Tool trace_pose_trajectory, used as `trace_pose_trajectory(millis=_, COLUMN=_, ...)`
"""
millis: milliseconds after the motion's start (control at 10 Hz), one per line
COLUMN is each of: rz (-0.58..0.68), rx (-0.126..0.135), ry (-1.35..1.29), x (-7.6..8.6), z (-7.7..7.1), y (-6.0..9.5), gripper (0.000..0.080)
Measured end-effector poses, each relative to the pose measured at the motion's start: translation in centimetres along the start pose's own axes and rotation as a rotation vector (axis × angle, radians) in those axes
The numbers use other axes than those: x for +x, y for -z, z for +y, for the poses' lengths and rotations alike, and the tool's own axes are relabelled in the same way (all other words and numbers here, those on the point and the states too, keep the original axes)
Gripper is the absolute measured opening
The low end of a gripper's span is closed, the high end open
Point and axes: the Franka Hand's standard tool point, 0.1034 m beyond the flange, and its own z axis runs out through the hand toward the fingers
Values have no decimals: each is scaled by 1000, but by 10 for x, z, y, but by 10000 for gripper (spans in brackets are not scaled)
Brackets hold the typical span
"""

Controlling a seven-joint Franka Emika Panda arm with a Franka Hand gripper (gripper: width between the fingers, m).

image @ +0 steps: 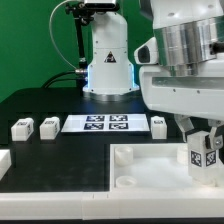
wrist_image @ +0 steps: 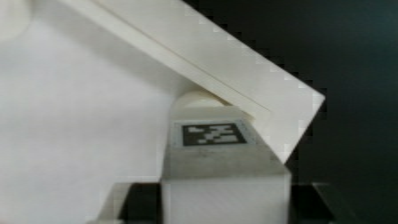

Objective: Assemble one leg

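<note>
My gripper (image: 203, 150) is shut on a white leg (image: 200, 155) with a black-and-white tag, held upright over the near right corner of the big white square tray-like part (image: 130, 170). In the wrist view the leg (wrist_image: 217, 150) sits between my dark fingers (wrist_image: 139, 203), its far end touching the tray's raised corner wall (wrist_image: 231, 70). Three more legs lie on the black table: two at the exterior view's left (image: 22, 128) (image: 48, 125) and one right of the marker board (image: 158, 124).
The marker board (image: 97, 124) lies flat at mid table. The robot base (image: 107, 60) stands behind it. A white block (image: 4, 160) sits at the left edge. The tray fills the near right part of the table.
</note>
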Motion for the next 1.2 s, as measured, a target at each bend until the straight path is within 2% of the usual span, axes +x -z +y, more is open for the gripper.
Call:
trace_pose_trajectory(millis=200, rz=-10, rx=20, ry=-194, x=0, z=1, y=0, gripper=294)
trace_pose_trajectory(millis=300, rz=-12, rx=19, ry=-224, x=-1, z=1, y=0, gripper=294)
trace_pose_trajectory(millis=400, rz=-11, rx=19, ry=-197, x=-1, z=1, y=0, gripper=294)
trace_pose_trajectory(millis=500, rz=-10, rx=18, ry=-127, x=-1, z=1, y=-1, gripper=342)
trace_pose_trajectory(millis=600, rz=-6, rx=14, ry=76, x=-5, z=-2, y=-6, gripper=342)
trace_pose_trajectory(millis=700, rz=-7, rx=14, ry=238, x=-7, z=-5, y=-8, gripper=532)
trace_pose_trajectory(millis=800, rz=-5, rx=14, ry=314, x=-5, z=-4, y=-7, gripper=612)
trace_pose_trajectory(millis=1000, rz=-3, rx=13, ry=507, x=-4, z=-4, y=-8, gripper=641)
trace_pose_trajectory(millis=1100, rz=2, rx=-10, ry=711, x=1, z=-2, y=-6, gripper=648)
trace_pose_trajectory(millis=1200, rz=19, rx=-72, ry=921, x=10, z=-2, y=0, gripper=648)
